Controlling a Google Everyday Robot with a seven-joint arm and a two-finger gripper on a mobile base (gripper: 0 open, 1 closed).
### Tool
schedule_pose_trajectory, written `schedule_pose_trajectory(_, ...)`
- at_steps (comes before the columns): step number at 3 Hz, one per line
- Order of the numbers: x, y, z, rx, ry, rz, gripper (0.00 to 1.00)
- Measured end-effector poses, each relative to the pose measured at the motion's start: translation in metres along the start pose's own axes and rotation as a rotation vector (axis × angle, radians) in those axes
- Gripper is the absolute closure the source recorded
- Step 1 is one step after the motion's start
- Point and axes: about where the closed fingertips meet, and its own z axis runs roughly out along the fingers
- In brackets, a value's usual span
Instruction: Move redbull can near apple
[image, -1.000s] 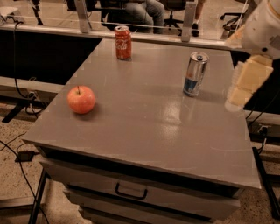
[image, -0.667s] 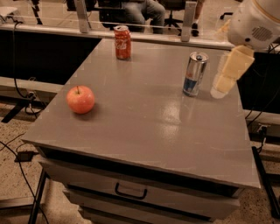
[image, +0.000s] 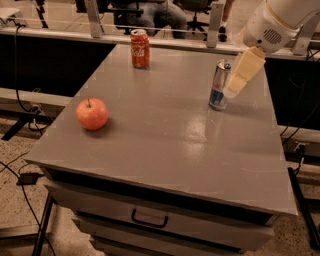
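My gripper (image: 234, 85) is right up against the redbull can (image: 220, 85), at its right side, tip about level with the can's top. From this angle I cannot tell whether my open gripper is touching the can or just beside it.

Here is the risk: that can is tall and slim, standing upright on a narrow base. A sideways nudge at this height could tip it, and on this smooth grey table (image: 165, 145) it would probably roll, maybe off the right edge, which is near. A grab that catches only one side could spin it or let it slip out. Then there is a long carry across the tabletop, because the apple (image: 92, 113) sits well apart, near the left edge. Set the can down too hard beside it and the apple could roll away.

The can itself: silver upper body, blue lower band, a small red mark, open-looking top rim, towards the far right of the table. The red Coca-Cola can (image: 140, 48) stands at the far edge, clear of my path.
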Motion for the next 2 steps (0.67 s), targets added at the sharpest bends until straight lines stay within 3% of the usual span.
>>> schedule_pose_trajectory(1,0.0069,-0.0211,0.0156,0.016,0.015,0.035,0.02)
schedule_pose_trajectory(2,0.0049,-0.0200,0.0166,0.014,0.011,0.031,0.25)
